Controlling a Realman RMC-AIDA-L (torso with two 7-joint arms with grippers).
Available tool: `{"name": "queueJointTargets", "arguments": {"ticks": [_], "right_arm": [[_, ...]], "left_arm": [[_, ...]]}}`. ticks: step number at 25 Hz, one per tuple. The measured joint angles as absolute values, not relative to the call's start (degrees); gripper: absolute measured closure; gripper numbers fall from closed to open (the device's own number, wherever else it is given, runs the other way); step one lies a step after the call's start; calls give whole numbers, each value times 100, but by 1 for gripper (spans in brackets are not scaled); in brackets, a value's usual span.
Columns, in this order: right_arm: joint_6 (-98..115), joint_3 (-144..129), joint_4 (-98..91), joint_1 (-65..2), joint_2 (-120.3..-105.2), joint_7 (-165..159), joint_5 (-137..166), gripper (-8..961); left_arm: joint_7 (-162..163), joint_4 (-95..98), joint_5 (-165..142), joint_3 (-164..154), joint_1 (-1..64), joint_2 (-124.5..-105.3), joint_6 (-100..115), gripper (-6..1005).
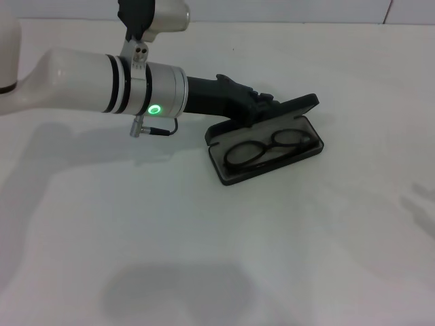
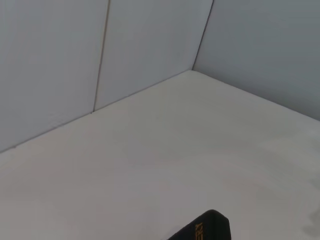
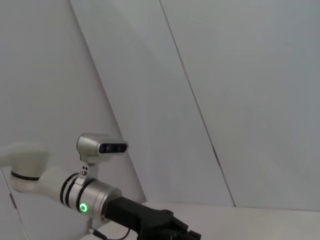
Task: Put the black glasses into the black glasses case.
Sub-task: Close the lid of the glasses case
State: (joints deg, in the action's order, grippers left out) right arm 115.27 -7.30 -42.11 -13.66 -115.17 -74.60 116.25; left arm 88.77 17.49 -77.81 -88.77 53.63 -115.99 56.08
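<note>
My left gripper point(image 1: 262, 109) rests at the lid of the black glasses case point(image 1: 234, 173), near the surface's middle, probably to shut it. The black glasses point(image 1: 268, 147) already lie inside. I can't tell whether my fingers are open or closed.

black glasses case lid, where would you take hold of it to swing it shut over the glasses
Probably the lid's free long edge, near its far corner, coming from behind the black glasses case. The lid stands tilted up along the back, hinged to the tray where the black glasses lie flat, so pushing it forward and down closes it. The left tool is already at that edge; whether it is open or closed I can't tell.
</note>
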Motion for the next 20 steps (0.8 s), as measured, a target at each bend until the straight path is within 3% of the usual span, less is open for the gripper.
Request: {"name": "queueJointTargets", "arguments": {"ticks": [20], "right_arm": [[11557,-729,-4005,-1375,-11512,-7461,11610,617]], "left_arm": [[8850,1805,-8435,-8888,5197,-11850,5843,830]]}}
